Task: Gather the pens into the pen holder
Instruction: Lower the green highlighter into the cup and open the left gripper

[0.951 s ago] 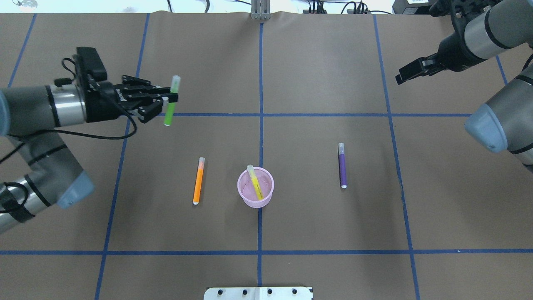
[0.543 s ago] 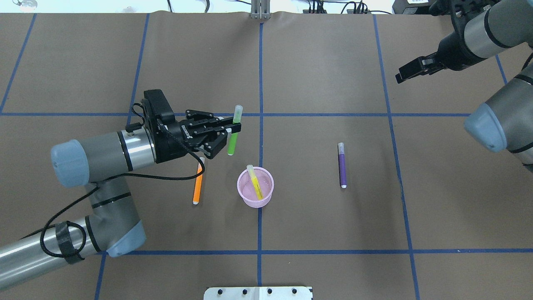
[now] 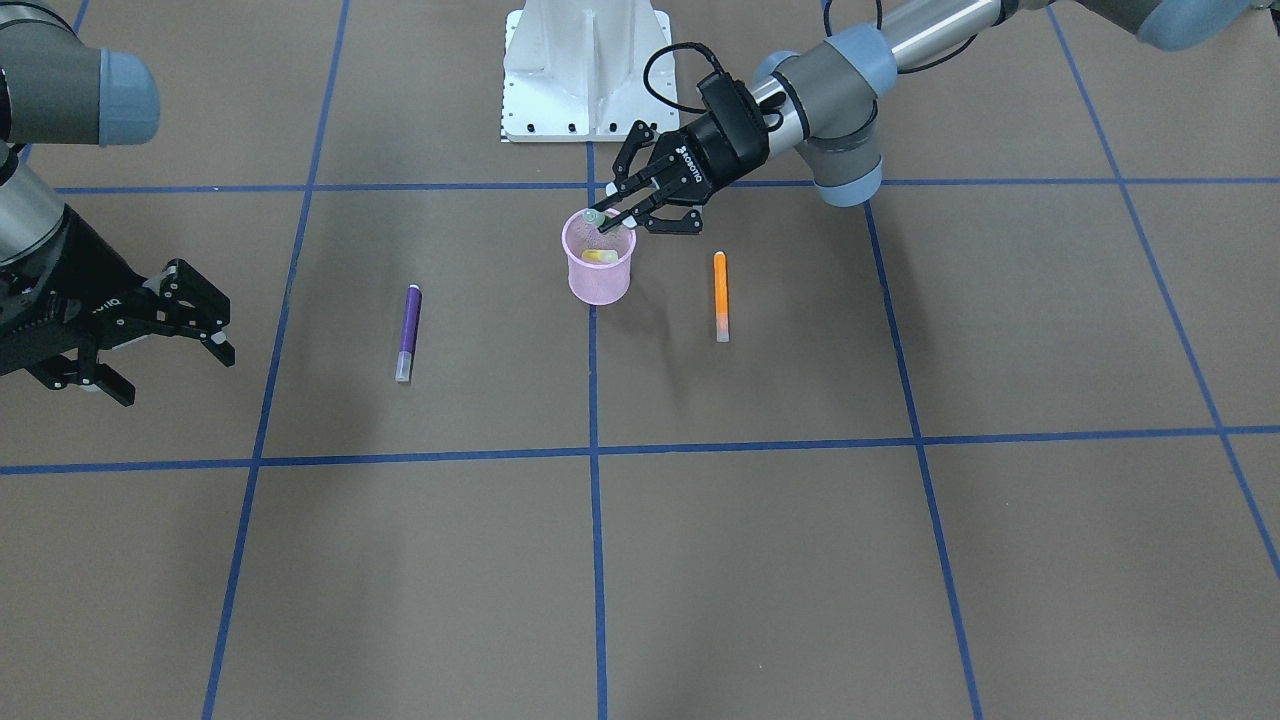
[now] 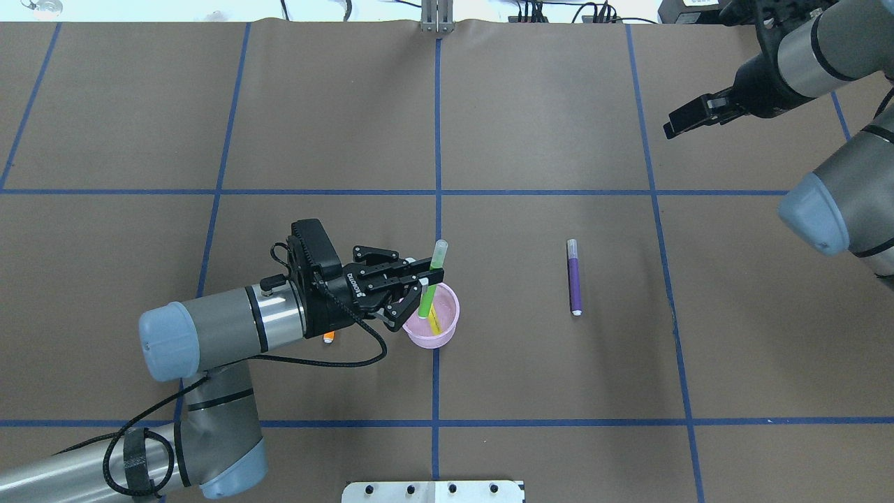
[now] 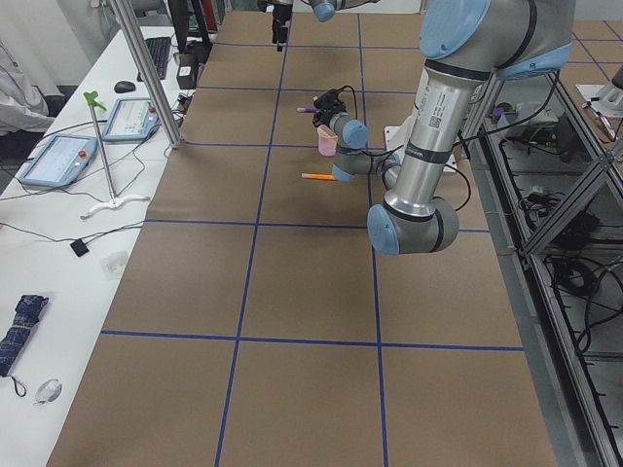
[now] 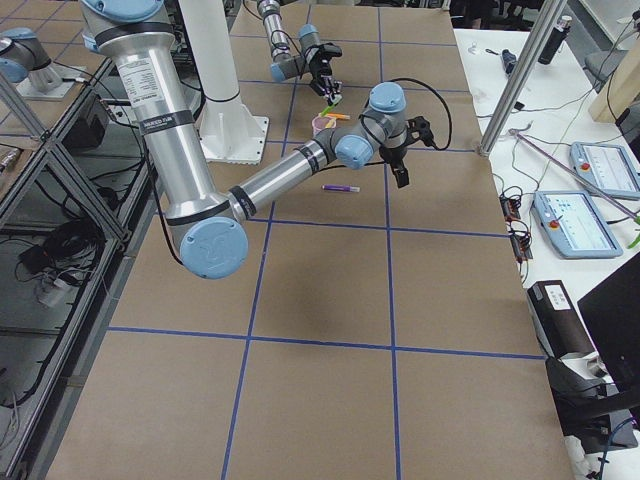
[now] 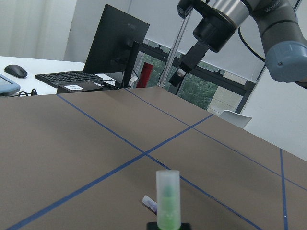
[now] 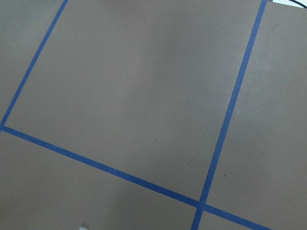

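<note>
Centre of the overhead view: left gripper [image 4: 423, 279] pinches the green pen [image 4: 428, 299] near-upright, its lower end over the pink pen holder [image 4: 449, 327]. Yellow pen [image 4: 434, 321] leans inside. Orange pen [image 3: 720, 290] and purple pen [image 4: 575, 277] lie flat either side. Right gripper [image 3: 178, 378], front-facing view's left edge: fingers spread.

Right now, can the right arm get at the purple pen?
Probably yes. The purple pen lies alone on that side, the right claw is open and empty, and the left claw is busy at the holder.
</note>
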### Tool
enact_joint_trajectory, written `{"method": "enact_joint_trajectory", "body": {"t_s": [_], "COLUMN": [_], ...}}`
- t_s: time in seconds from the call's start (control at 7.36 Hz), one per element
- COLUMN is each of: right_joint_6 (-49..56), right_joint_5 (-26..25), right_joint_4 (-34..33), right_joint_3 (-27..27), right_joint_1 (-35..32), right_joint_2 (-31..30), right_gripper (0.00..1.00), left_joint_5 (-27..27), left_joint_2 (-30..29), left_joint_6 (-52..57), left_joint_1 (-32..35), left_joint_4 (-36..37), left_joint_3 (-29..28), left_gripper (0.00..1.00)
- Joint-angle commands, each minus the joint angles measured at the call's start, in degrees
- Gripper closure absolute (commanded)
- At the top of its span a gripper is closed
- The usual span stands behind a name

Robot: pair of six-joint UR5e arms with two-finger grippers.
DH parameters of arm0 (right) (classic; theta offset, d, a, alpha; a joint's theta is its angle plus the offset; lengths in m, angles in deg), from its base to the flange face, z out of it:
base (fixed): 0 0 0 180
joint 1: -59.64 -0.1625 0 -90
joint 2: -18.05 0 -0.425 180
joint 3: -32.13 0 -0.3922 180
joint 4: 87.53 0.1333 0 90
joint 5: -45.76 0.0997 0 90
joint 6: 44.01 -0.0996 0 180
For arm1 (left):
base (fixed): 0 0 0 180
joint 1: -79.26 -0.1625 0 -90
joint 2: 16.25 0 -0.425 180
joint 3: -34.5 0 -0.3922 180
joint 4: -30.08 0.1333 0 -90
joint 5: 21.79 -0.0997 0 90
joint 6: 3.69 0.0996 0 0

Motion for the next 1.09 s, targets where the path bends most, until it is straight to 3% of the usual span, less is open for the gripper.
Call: {"method": "enact_joint_trajectory", "body": {"t_s": [0.0, 0.14, 0.27, 0.68, 0.95], "right_joint_6": [-0.19, -0.27, -0.27, -0.36, -0.45], "right_joint_5": [-0.01, -0.01, -0.01, -0.01, -0.01], "right_joint_4": [0.0, 0.0, 0.09, 0.0, 0.0], "right_joint_3": [0.04, 0.04, 0.04, 0.04, -0.05], "right_joint_1": [0.01, 0.01, 0.01, 0.01, 0.01], "right_joint_2": [0.01, 0.01, 0.01, 0.01, -0.07], "right_gripper": [0.0, 0.0, 0.0, 0.0, 0.0], "left_joint_5": [-1.13, -1.13, -1.13, -0.52, 3.32], "left_joint_2": [-0.06, -0.06, 0.03, 0.11, 2.2], "left_joint_6": [0.95, 1.04, 1.04, 0.87, 0.78], "left_joint_1": [-1.08, -1.08, -1.08, -0.38, 3.64], "left_joint_4": [-0.07, -0.07, -0.07, 1.15, 9.28], "left_joint_3": [-0.61, -0.87, -0.88, 0.26, 4.28], "left_gripper": [0.57, 0.08, 0.01, 0.01, 0.02]}}
